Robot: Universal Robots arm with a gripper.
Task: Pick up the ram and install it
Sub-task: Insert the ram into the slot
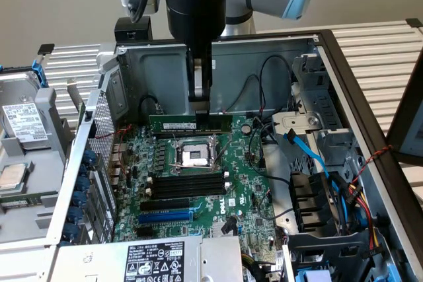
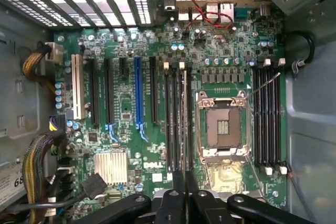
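Observation:
The ram [image 1: 172, 123] is a long green stick with a white label, held level above the motherboard [image 1: 244, 196] inside the open computer case. My gripper [image 1: 200, 111] comes straight down and is shut on its middle. In the wrist view the ram [image 2: 185, 129] shows edge-on as a thin line running out from between the black fingers [image 2: 171, 203], over the bank of long black slots [image 2: 176, 119] next to the empty CPU socket [image 2: 223, 127]. The same slots [image 1: 185, 184] lie in front of the socket [image 1: 196, 156] in the exterior view. The ram hangs above the board and touches nothing.
A blue slot [image 1: 165, 216] lies beyond the black ones, and a second slot bank [image 2: 266, 114] flanks the socket's other side. Blue and black cables [image 1: 310, 153] crowd the exterior view's right. Case walls [image 1: 264, 64] surround the board; a power supply [image 1: 155, 259] sits in front.

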